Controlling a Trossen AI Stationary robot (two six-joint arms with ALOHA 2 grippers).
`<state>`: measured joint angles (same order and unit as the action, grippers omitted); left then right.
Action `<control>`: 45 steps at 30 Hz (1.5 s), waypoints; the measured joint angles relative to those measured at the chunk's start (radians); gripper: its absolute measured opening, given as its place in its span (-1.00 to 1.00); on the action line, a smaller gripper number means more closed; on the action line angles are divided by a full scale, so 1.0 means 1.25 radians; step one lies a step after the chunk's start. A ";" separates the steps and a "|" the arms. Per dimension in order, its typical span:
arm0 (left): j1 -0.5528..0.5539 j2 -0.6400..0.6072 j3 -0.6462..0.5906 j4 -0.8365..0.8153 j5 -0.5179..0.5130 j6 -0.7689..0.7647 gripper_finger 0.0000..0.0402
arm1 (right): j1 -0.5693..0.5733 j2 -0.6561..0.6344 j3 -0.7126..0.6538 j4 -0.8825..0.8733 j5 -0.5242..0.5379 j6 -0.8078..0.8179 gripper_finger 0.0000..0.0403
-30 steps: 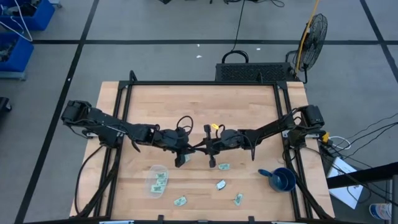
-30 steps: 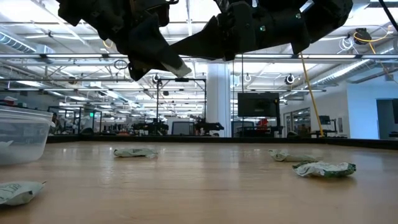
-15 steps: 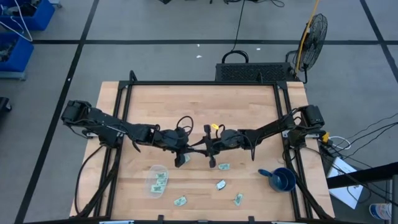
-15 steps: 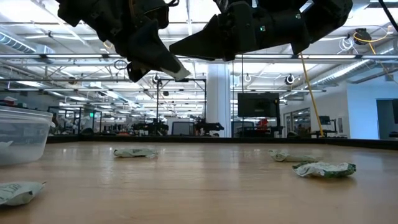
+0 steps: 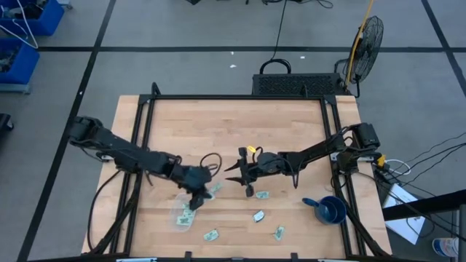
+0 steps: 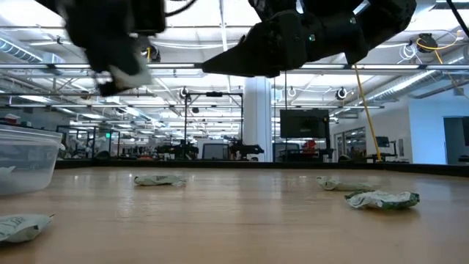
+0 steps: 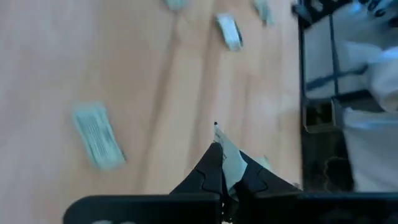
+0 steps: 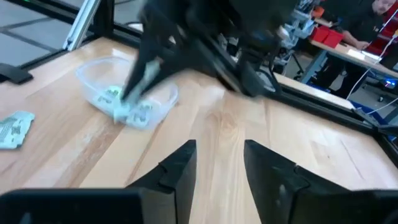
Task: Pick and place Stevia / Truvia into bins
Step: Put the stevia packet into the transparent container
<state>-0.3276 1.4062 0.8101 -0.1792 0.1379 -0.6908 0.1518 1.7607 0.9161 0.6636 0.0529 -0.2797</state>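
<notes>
My left gripper (image 5: 202, 195) hangs over the table's near left part, shut on a pale green and white Stevia sachet (image 5: 212, 191). It is just beside the clear tub (image 5: 177, 218), which holds a few sachets. In the right wrist view the held sachet (image 8: 132, 93) hangs over the tub (image 8: 93, 71). My right gripper (image 5: 237, 172) is open at mid-table with nothing between its fingers (image 8: 180, 165). Several more sachets lie flat on the wood, among them one sachet (image 5: 262, 195), another sachet (image 5: 258, 216) and a third sachet (image 5: 211, 234). My left gripper pinches one end of the sachet (image 7: 231, 163) between its two fingers, and the paper sticks out past the fingertips. The fingers slant downward from the table's left side. The sachet is lifted clear of the table.
A blue cup with a handle (image 5: 331, 210) stands near the table's right near corner. In the low view, sachets (image 6: 22, 224) lie at mid-table (image 6: 157, 179), at the right (image 6: 381, 198) and in front of the tub. The far half of the table (image 5: 233, 120) is bare wood.
My right gripper has opened and let go of the sachet, staying at mid-table. My left gripper has shut on that sachet and swung with it toward the table's near left, up to the tub. The sachet has stayed clear of the table.
</notes>
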 joint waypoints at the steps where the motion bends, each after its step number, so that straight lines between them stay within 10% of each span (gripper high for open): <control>1: -0.018 -0.012 0.000 -0.019 -0.004 -0.029 -0.98 | -0.001 0.000 0.000 -0.002 0.001 -0.001 -0.36; 20: -0.380 -0.046 -0.001 -0.256 -0.240 -0.722 -0.98 | -0.002 0.000 0.000 -0.008 0.002 -0.001 -0.36; 45: -0.299 0.064 -0.001 -0.219 -0.174 -0.623 -0.54 | -0.002 0.000 0.000 -0.008 0.001 0.005 -0.35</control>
<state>-0.7015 1.4864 0.8093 -0.4525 -0.0794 -1.4701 0.1497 1.7607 0.9161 0.6532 0.0547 -0.2740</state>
